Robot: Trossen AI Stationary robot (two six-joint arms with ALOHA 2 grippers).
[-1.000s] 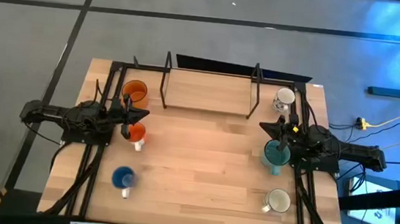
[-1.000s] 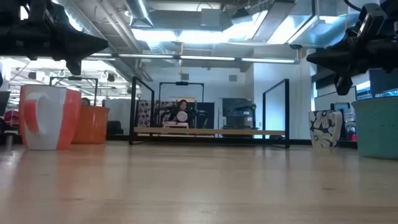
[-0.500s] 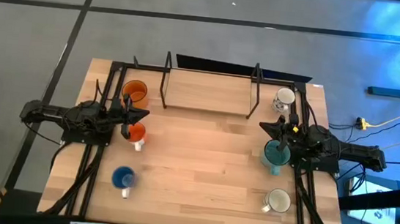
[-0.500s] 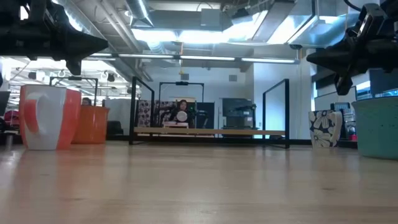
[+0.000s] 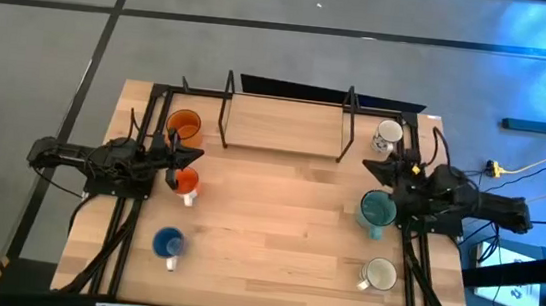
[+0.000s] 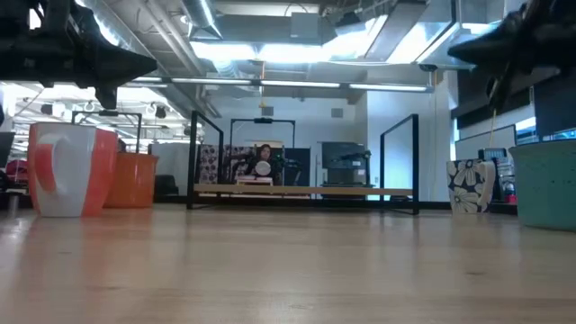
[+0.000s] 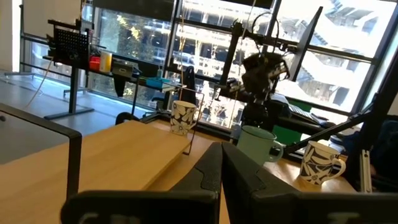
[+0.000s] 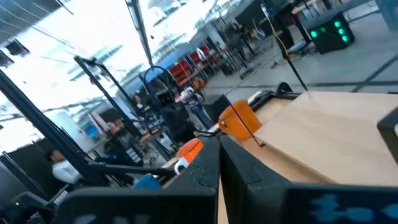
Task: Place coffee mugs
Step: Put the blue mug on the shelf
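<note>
Near the front edge of the wooden table (image 5: 273, 254) stand a blue mug (image 5: 167, 242) and a cream mug (image 5: 380, 275). Behind them, the left gripper (image 5: 188, 154) hangs clenched and empty above the small orange mug (image 5: 186, 182); the right gripper (image 5: 376, 165), clenched too, is behind the glossy teal mug (image 5: 377, 209). Farthest back stands the black wire rack (image 5: 287, 114).

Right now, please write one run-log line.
left gripper: shut, over small orange mug | right gripper: shut, beside teal mug

Six upright mugs on the table: larger orange mug (image 5: 184, 125), small orange-and-white mug (image 5: 186, 182), blue mug (image 5: 167, 242) at left; patterned white mug (image 5: 387, 135), teal mug (image 5: 377, 208), cream mug (image 5: 379, 275) at right.
</note>
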